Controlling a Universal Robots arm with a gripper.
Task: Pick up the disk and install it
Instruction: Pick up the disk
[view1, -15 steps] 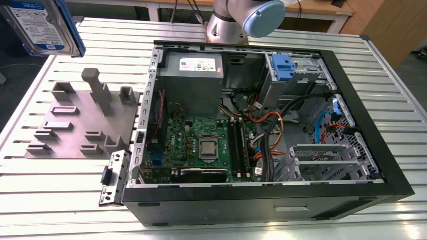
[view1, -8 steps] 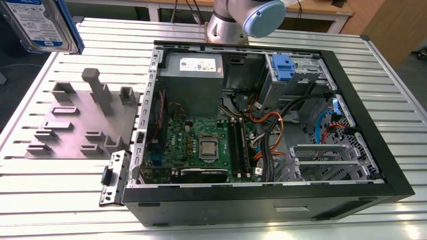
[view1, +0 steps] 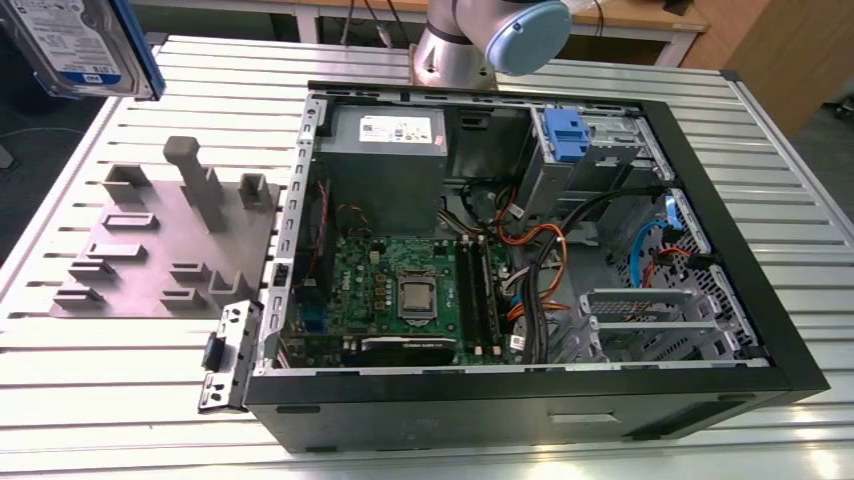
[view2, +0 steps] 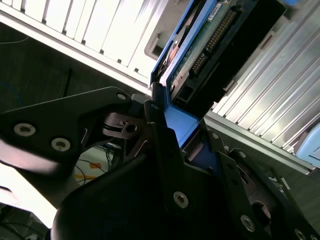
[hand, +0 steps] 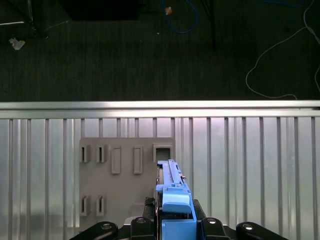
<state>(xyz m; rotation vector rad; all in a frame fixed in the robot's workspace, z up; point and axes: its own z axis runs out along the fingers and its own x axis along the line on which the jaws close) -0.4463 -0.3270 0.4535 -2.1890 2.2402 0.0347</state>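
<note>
The disk (view1: 80, 45), silver with a white-and-blue label and a blue frame, hangs in the air above the table's far corner at the exterior view's left. In the first wrist view the disk (hand: 172, 197) stands edge-on, and my gripper (hand: 172, 227) is shut on its blue frame. It is raised over the grey slotted holder (hand: 127, 172). The second wrist view shows the disk (view2: 210, 40) from its connector end, clamped between the black fingers (view2: 160, 135).
An open computer case (view1: 747, 250) lies on the slatted metal table (view1: 107, 400), with a motherboard, cables and a drive bay with a blue latch (view1: 567, 135). The grey holder (view1: 160, 250) sits beside the case at the exterior view's left. The arm's base (view1: 487, 40) stands behind the case.
</note>
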